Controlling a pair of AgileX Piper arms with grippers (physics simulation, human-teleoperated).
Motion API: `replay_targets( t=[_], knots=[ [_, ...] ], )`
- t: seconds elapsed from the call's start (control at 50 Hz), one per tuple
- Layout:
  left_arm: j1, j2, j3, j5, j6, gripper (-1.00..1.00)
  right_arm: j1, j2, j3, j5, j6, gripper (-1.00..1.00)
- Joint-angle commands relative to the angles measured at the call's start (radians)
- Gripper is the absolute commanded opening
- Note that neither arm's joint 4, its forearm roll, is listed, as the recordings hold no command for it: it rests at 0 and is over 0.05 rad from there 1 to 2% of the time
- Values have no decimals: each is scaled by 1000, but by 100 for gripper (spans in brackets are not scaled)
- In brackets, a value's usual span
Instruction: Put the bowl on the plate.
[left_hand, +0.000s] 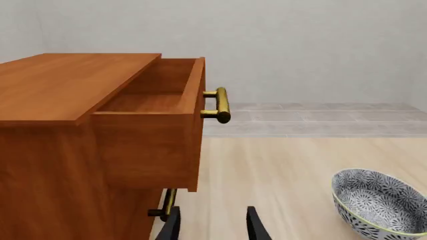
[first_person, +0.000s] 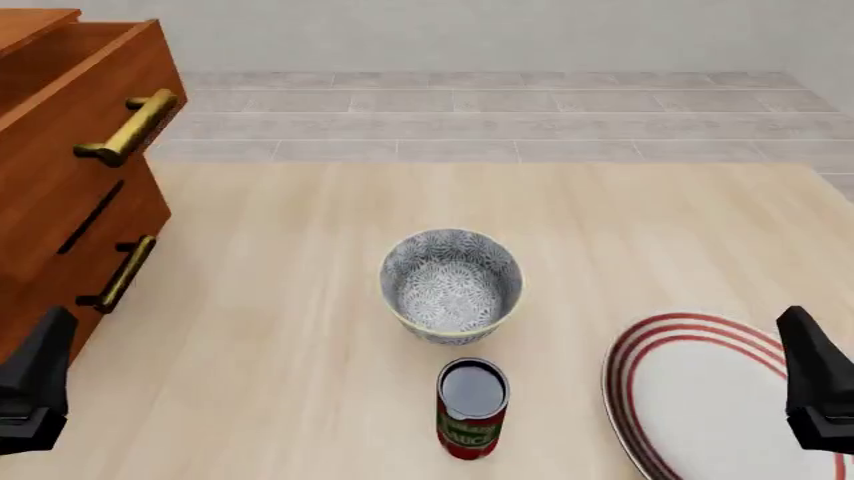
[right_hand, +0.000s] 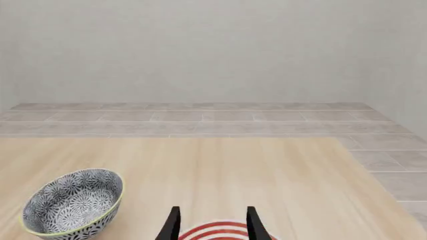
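Bowl (first_person: 451, 285) mid-counter, not yet on the plate (first_person: 707, 400).

It sits upright just beyond the can (first_person: 473, 407), the plate well off to its right. My right tool (right_hand: 212, 224) hovers released over the plate, left tool (left_hand: 212, 224) released too; reaching across, I could tip the can.
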Motion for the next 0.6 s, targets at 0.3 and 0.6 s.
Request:
replay_targets(
  t=[0.3,0.6],
  knots=[
    [0,0,0,0,0,100,4,38,-1,-18,-10,100],
    [0,0,0,0,0,100,-8,201,-105,-100,4,100]
  ],
)
